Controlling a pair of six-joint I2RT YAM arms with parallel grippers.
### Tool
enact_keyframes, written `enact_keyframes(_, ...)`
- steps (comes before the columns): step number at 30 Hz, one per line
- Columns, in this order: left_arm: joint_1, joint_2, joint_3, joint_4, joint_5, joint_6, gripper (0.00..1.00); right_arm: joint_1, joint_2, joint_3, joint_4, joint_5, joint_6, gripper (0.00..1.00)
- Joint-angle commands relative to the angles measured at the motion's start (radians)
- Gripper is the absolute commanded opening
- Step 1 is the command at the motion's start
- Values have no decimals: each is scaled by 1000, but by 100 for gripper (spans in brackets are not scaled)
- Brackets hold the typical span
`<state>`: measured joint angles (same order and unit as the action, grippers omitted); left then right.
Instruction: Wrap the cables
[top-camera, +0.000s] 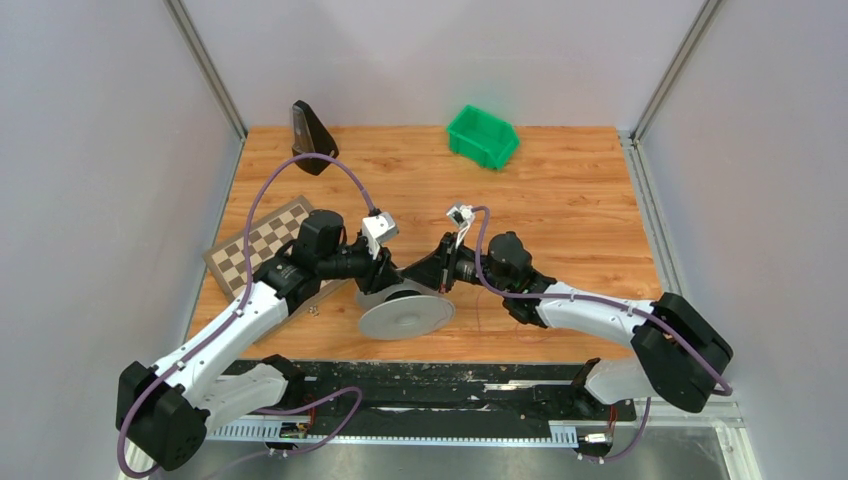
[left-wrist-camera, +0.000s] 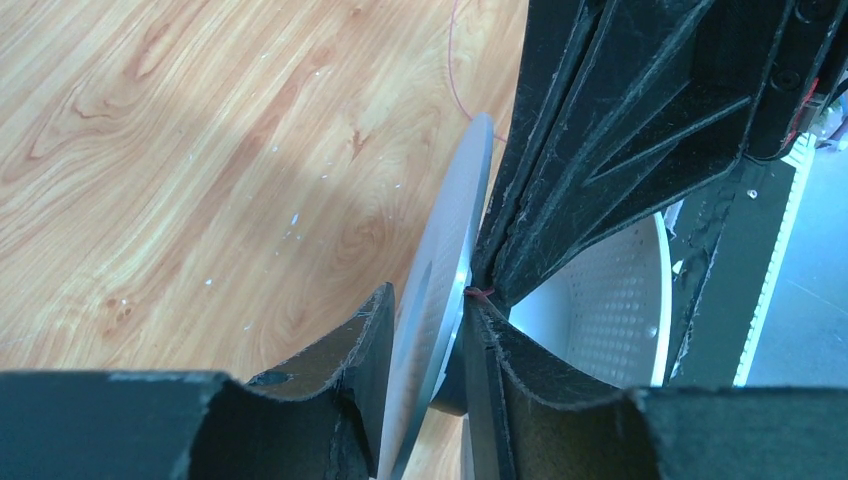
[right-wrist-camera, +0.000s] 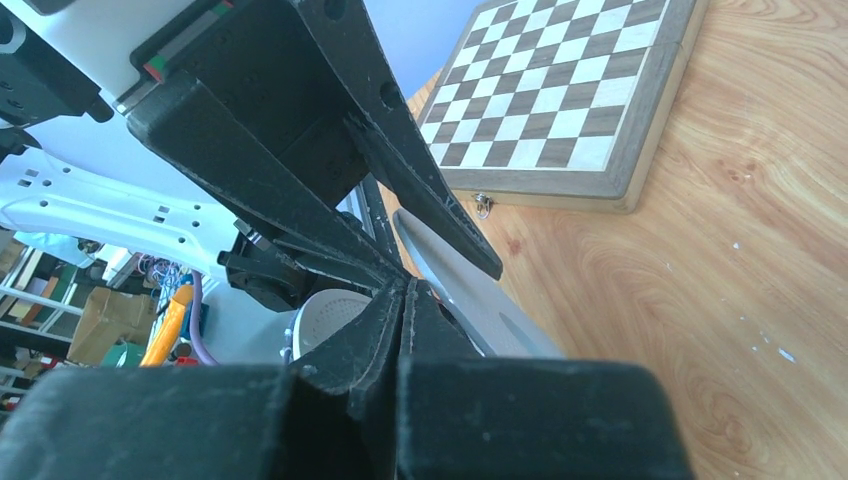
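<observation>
Top external shows the grey reel (top-camera: 405, 315), with the left and right grippers side by side at its far edge. Left wrist: the left jaws stand part open around one disc (left-wrist-camera: 450, 220), and a reddish strand (left-wrist-camera: 478, 293) sits at the right gripper's tips. Right wrist: its fingers are pressed together (seemingly pinching that strand). The left should steady the reel while the right draws the strand taut between the discs.

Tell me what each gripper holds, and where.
Left gripper is part open around one flat disc of the grey plastic reel near its rim; right gripper pinches the thin reddish strand beside that disc.
</observation>
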<state>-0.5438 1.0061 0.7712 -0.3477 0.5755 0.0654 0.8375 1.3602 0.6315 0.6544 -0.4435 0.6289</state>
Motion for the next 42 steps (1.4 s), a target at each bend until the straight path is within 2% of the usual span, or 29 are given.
enact_keyframes(1,-2,0,28,29,22,-5,40,6,-45,-19,42,42,5,0)
enact_keyframes(20,-2,9,27,49,36,-20,43,6,-18,-33,106,60,57,0)
enact_keyframes(28,-3,5,25,60,24,-24,40,7,-15,-34,111,59,64,0)
enact_keyframes(30,-3,6,24,60,23,-25,38,9,-9,-28,103,57,59,0)
enact_keyframes(33,-3,4,23,59,24,-25,23,12,-6,-25,95,55,55,0)
enact_keyframes(37,-2,4,23,55,13,-25,14,13,-14,-25,66,64,42,0)
enact_keyframes(42,-3,-2,17,41,12,-20,0,13,-60,-24,5,93,13,14)
